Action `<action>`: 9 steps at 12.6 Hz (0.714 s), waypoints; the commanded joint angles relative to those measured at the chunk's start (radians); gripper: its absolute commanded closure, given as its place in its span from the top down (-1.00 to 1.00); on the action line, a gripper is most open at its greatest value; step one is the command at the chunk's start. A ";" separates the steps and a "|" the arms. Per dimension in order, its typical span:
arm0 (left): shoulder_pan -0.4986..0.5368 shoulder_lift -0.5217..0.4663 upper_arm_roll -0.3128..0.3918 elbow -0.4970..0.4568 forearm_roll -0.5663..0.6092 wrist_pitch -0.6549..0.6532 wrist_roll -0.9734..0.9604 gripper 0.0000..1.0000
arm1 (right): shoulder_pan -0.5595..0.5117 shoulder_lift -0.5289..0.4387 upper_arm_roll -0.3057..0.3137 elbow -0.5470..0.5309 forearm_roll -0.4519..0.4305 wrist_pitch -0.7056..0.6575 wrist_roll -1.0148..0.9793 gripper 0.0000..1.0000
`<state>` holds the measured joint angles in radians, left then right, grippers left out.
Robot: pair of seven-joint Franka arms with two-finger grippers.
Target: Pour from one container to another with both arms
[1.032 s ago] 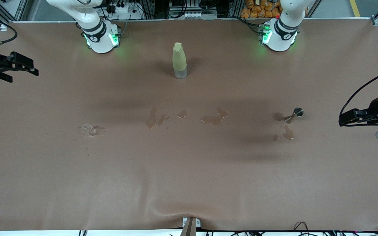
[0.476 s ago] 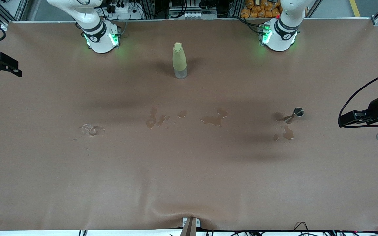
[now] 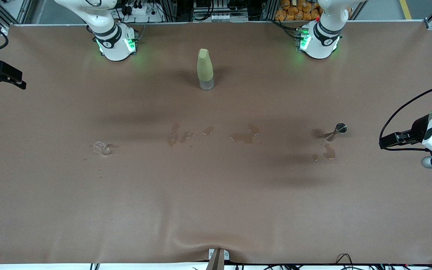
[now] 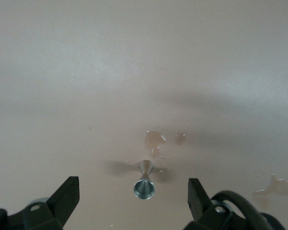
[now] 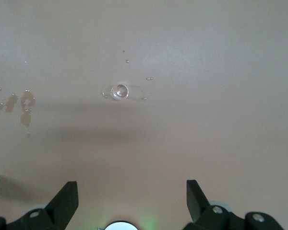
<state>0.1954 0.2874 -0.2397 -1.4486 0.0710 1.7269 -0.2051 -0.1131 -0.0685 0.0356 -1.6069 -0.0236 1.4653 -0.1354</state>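
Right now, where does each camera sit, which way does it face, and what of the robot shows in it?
Front view: high, across the table, facing both bases; shows the left gripper and right gripper at the table's ends, and the bottle.
Left wrist view: on the left wrist, looking down at the jigger; its open fingers show.
Right wrist view: on the right wrist, looking down at the glass cup; its open fingers show.
Shared: front and left wrist views both show the jigger.

You're not getting any readable text here: no label, brand, number or sign is showing legibly on anything. The marks on the arm bases point(image 3: 115, 43) at the top of the frame are staying too small to read.
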 commanded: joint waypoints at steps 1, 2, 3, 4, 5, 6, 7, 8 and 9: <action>-0.073 -0.071 0.095 -0.016 -0.045 0.028 0.073 1.00 | -0.023 0.001 0.027 0.012 -0.006 -0.008 0.045 1.00; -0.079 -0.088 0.102 -0.021 -0.056 0.028 0.102 1.00 | -0.019 0.001 0.026 0.012 -0.006 -0.007 0.045 1.00; -0.086 -0.099 0.103 -0.030 -0.062 0.028 0.104 1.00 | -0.019 0.003 0.026 0.009 -0.006 -0.002 0.043 1.00; -0.088 -0.106 0.103 -0.050 -0.071 0.029 0.099 1.00 | -0.014 0.007 0.024 0.007 -0.006 0.003 0.043 1.00; -0.088 -0.119 0.103 -0.083 -0.089 0.043 0.102 1.00 | -0.001 0.010 0.014 0.004 -0.006 0.010 0.043 1.00; -0.090 -0.128 0.103 -0.114 -0.089 0.075 0.101 1.00 | 0.018 0.009 -0.011 -0.001 -0.006 0.013 0.043 1.00; -0.094 -0.132 0.103 -0.139 -0.089 0.109 0.099 1.00 | 0.036 0.010 -0.026 -0.001 -0.006 0.016 0.043 1.00; -0.084 -0.129 0.103 -0.141 -0.091 0.118 0.099 1.00 | 0.038 0.010 -0.034 -0.002 -0.004 0.020 0.043 1.00; -0.064 -0.128 0.096 -0.135 -0.094 0.118 0.108 1.00 | 0.036 0.009 -0.036 -0.002 -0.006 0.020 0.043 1.00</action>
<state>0.1175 0.1950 -0.1535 -1.5435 0.0004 1.8193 -0.1192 -0.0966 -0.0580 0.0216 -1.6091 -0.0236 1.4801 -0.1092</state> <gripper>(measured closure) 0.000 0.000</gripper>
